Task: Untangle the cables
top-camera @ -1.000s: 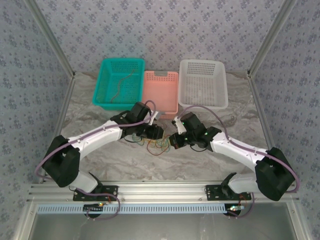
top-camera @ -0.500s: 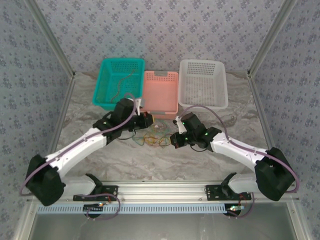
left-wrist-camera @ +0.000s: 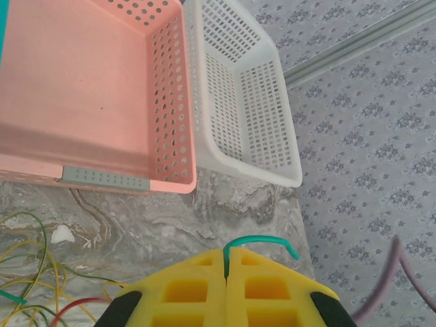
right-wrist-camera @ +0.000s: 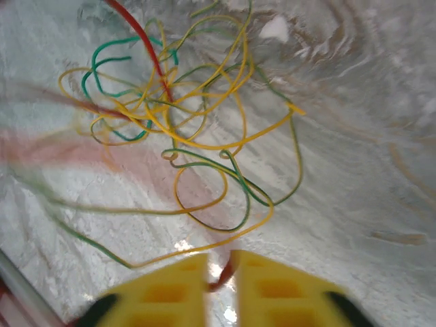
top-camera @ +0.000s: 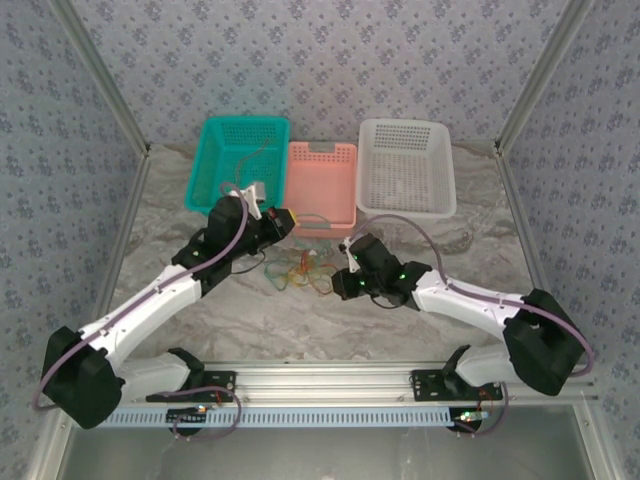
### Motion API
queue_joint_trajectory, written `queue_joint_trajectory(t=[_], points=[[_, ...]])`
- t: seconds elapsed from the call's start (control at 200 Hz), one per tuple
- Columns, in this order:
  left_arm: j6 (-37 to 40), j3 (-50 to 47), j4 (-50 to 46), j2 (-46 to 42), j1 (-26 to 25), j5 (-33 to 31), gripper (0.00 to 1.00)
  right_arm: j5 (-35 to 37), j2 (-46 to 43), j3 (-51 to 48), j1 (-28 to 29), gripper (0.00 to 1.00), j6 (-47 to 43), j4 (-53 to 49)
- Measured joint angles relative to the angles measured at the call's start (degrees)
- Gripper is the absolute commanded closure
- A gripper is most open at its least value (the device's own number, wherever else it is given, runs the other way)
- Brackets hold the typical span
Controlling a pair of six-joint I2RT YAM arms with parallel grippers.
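Observation:
The cables (top-camera: pixel 303 272) lie in a loose tangle of yellow, green and red wires on the marble table, between my two grippers. My left gripper (top-camera: pixel 288 218) is lifted near the pink basket, left of and behind the tangle. In the left wrist view its jaws (left-wrist-camera: pixel 226 253) are shut on a green cable (left-wrist-camera: pixel 266 239), whose end curls out past the tips. My right gripper (top-camera: pixel 344 282) sits at the right edge of the tangle. In the right wrist view it (right-wrist-camera: pixel 219 259) stands slightly open, with a red cable end (right-wrist-camera: pixel 223 274) lying loose in the gap. The tangle (right-wrist-camera: pixel 177 116) spreads just beyond.
Three baskets stand in a row at the back: teal (top-camera: pixel 245 122) with a dark cable (top-camera: pixel 243 172) inside, pink (top-camera: pixel 322 150), white (top-camera: pixel 405 125). In the left wrist view the pink basket (left-wrist-camera: pixel 170 102) and white basket (left-wrist-camera: pixel 245 102) are close ahead. Metal frame posts bound both sides.
My left arm has swung back and left, away from the tangle, with its gripper closing on the green cable. My right gripper's jaws have parted a little and it has edged left.

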Motion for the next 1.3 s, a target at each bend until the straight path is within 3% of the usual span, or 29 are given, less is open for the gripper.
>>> queue_joint_trajectory(t=[0.07, 0.29, 0.44, 0.71, 0.974, 1.304], points=[[0.1, -0.1, 0.6, 0.8, 0.0, 0.0, 1.0, 2.2, -3.8, -0.3, 0.0, 0.52, 0.6, -1.3], [1.4, -3.5, 3.1, 0.8, -2.0, -0.4, 1.0, 7.7, -22.6, -0.3, -0.1, 0.49, 5.1, -5.7], [3.7, -4.1, 3.1, 0.7, -5.2, -2.5, 1.0, 9.7, -29.5, 0.7, -0.4, 0.44, 9.9, -6.5], [9.0, -4.1, 3.8, 0.4, -12.9, -10.3, 1.0, 11.5, -22.5, 5.7, 0.1, 0.41, 29.5, -0.6], [13.2, -5.0, 7.5, 0.1, -17.9, -17.9, 1.0, 15.8, -16.7, 2.7, 5.6, 0.41, 54.3, 7.0], [15.4, -6.3, 10.6, 0.1, -21.1, -20.8, 1.0, 18.4, -15.0, -2.8, 4.3, 0.48, 69.2, 13.7]])
